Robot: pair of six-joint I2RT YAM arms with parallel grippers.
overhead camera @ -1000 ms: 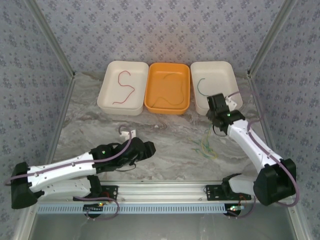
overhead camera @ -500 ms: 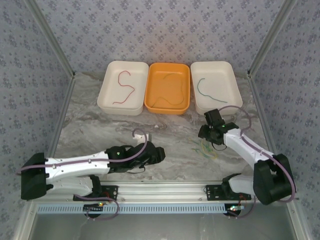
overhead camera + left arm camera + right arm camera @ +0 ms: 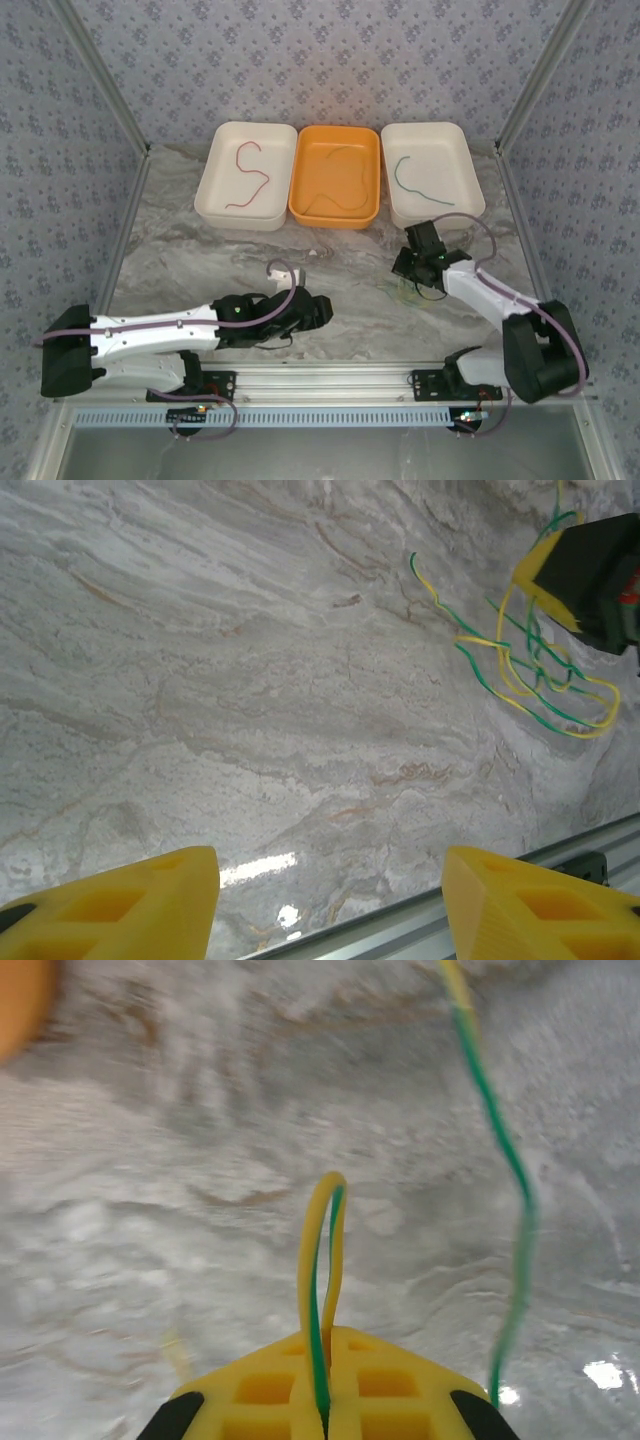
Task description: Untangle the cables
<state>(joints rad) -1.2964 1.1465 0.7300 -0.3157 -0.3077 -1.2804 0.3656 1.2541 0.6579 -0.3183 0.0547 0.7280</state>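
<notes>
Grip: right gripper (image 3: 322,1360) clamps a yellow-green wire loop (image 3: 320,1240) of the tangle (image 3: 530,675); lift slowly, mind snags. Left gripper (image 3: 330,905) gapes empty; should pin the rest.

Left gripper (image 3: 330,895) parted, right gripper (image 3: 325,1348) clamped

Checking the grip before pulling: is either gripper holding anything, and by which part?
The right gripper pinches a thin yellow-green wire at a folded loop; the left gripper, open, holds nothing.
</notes>
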